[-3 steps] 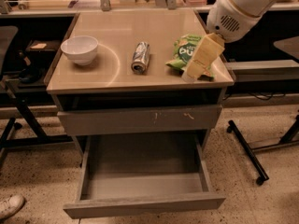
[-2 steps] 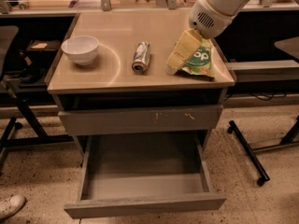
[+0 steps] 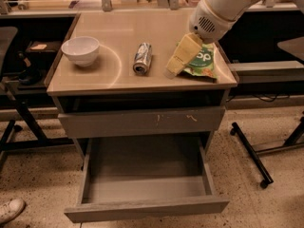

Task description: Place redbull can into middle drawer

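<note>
1. One big table (image 3: 142, 30) with a smooth tan top fills the middle of the view. It has drawers under it.
2. Next comes the middle drawer (image 3: 147, 167). It is pulled far out at the bottom. It is wide, shallow and grey, and its front is plain. I can see only its grey floor and sides.
3. Above it is a closed grey drawer front (image 3: 118, 122) with a few small pale orange scratches. A dark gap sits between this front and the table top.
4. A fat white robot arm (image 3: 223, 6) comes down from the top right corner, over the right side of the table.
5. The pale yellow gripper (image 3: 175, 69) sticks out from the end of the arm. It points down and to the left, low over the table top. Its tip is just to the right of the can but apart from it. I cannot tell if the gripper is spread or pressed together, and it holds nothing that I can see.
6. A green snack bag (image 3: 202, 63) lies flat near the right edge of the table. The gripper covers part of its left side.
7. A white bowl (image 3: 80, 50) stands upright on the left side of the table.
8. The redbull can (image 3: 142, 58) lies on its side on the table top, between the bowl and the gripper. One round end points to the front. It is not in the drawer.
9. A white shoe (image 3: 10, 209) peeks in on the floor at the bottom left.
</note>
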